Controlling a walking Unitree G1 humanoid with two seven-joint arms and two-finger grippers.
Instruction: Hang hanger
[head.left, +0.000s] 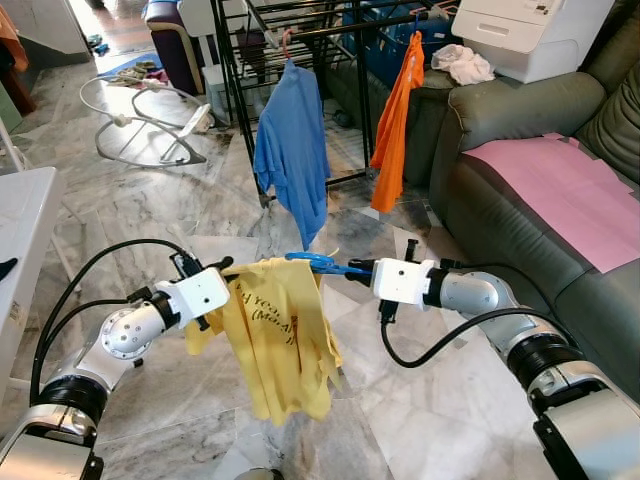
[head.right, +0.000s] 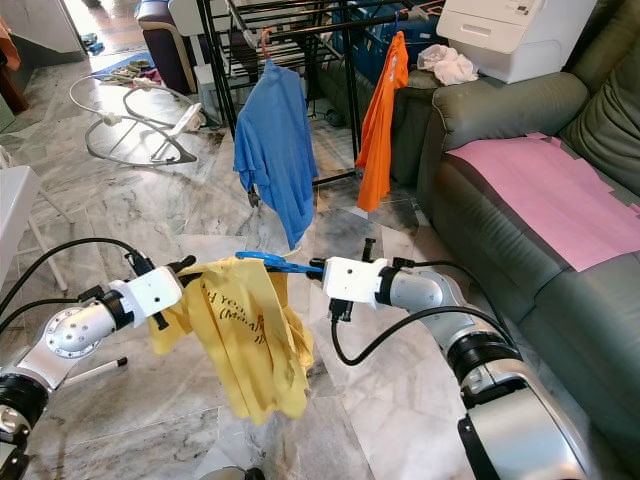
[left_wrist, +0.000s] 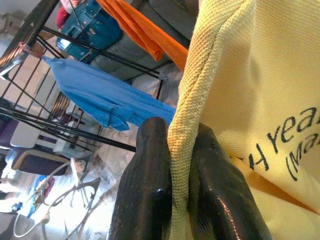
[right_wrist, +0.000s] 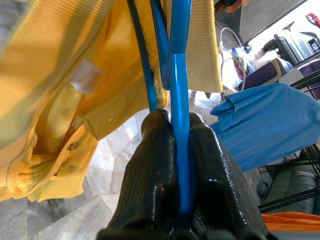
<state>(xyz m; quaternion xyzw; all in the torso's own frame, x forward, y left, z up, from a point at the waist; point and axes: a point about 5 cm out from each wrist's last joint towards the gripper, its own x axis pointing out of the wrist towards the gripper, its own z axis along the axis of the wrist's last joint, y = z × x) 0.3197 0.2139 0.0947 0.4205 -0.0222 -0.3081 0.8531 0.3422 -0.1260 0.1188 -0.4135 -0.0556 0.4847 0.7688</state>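
I see open marble floor (head.left: 130, 215) between my arms and the black drying rack (head.left: 300, 30) at 12 o'clock. The green sofa (head.left: 520, 200) bounds the space from 1 to 4 o'clock, and the corner of a white desk (head.left: 25, 215) stands at 9 o'clock.

My right hand (head.left: 362, 267) is clamped on the blue hanger (head.left: 318, 262); in the right wrist view its fingers (right_wrist: 150, 185) press the hanger's blue bar from both sides. The hanger points toward 9 o'clock from that hand, into the neck of the yellow shirt (head.left: 280, 340). My left hand (head.left: 226, 268) is closed on the shirt's ribbed edge at the shirt's upper left, and the shirt hangs down between the two hands, above the floor.

On the rack, a blue shirt (head.left: 292, 150) hangs directly beyond the hanger and an orange shirt (head.left: 395, 120) at 1 o'clock. A white printer (head.left: 530, 35) sits on the sofa arm, with a pink sheet (head.left: 560, 190) on the seat. A wire bouncer frame (head.left: 140, 125) lies at 11 o'clock.
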